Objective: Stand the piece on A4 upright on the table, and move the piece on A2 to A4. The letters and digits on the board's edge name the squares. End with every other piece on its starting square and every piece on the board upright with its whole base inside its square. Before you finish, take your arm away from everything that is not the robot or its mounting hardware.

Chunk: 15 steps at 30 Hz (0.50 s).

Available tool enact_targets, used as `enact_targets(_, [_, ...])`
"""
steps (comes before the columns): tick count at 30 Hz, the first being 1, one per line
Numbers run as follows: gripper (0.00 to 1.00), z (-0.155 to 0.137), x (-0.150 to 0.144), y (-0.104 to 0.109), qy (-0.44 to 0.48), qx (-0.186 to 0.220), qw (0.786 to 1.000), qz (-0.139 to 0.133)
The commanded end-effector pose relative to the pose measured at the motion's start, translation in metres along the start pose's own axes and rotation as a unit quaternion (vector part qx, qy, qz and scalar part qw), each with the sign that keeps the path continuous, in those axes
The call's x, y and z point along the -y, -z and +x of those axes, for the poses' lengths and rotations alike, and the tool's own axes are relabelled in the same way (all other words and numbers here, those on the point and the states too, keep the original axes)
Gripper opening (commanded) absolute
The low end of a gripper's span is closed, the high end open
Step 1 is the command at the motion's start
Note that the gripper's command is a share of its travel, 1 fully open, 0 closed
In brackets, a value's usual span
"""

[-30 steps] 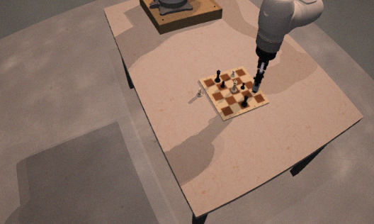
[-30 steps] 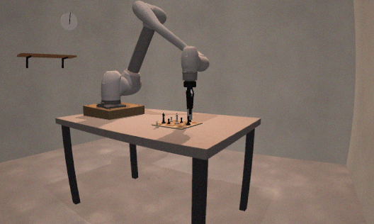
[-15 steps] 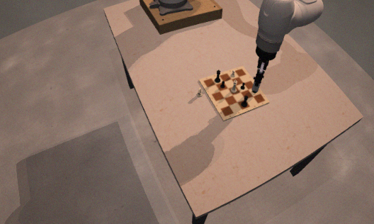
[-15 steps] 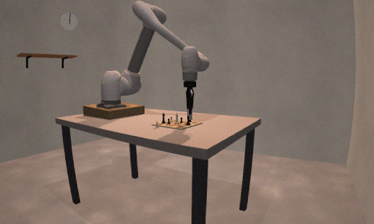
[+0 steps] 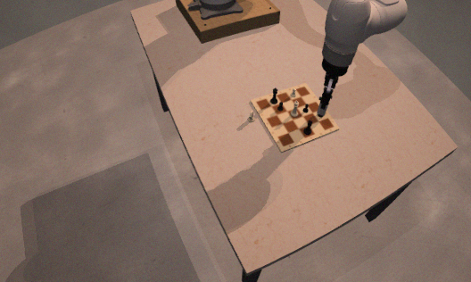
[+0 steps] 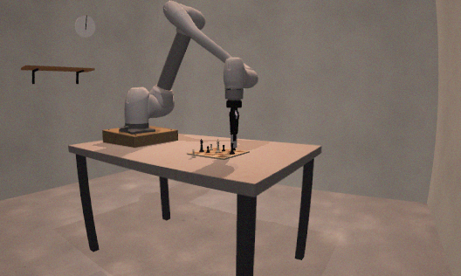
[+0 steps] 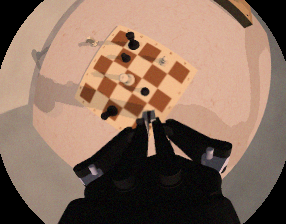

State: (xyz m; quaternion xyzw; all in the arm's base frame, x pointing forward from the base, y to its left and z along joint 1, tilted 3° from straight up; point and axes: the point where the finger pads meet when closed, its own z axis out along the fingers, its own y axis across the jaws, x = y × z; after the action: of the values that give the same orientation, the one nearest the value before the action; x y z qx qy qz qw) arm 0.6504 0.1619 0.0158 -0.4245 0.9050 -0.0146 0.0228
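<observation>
The small chessboard (image 5: 287,140) (image 6: 243,153) (image 7: 183,71) lies in the middle of the table. My gripper (image 5: 321,114) (image 6: 233,148) (image 7: 148,120) is down at the board's right edge, fingers vertical and shut on a small chess piece; only a sliver of it shows between the tips and I cannot tell its colour. A small white piece (image 5: 251,117) (image 7: 91,40) stands on the table just left of the board. On the board stand a tall black piece (image 5: 275,94), a black pawn (image 5: 280,106), a tall white piece (image 5: 294,108), a small white piece (image 5: 293,93), a black pawn (image 5: 305,108) and a black piece (image 5: 308,128).
The arm's wooden base block (image 5: 228,18) (image 6: 140,135) sits at the table's far end. The table edges (image 5: 342,223) lie well away from the board. A wall shelf (image 6: 58,69) hangs far behind.
</observation>
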Motion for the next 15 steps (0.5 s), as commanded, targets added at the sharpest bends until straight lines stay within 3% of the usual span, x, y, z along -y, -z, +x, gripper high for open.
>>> enact_targets(1, [0.0, 0.0, 0.0, -0.0006, 0.0, 0.0, 1.0, 0.0])
enact_targets(15, [0.0, 0.0, 0.0, -0.0025, 0.0, 0.0, 1.0, 0.0])
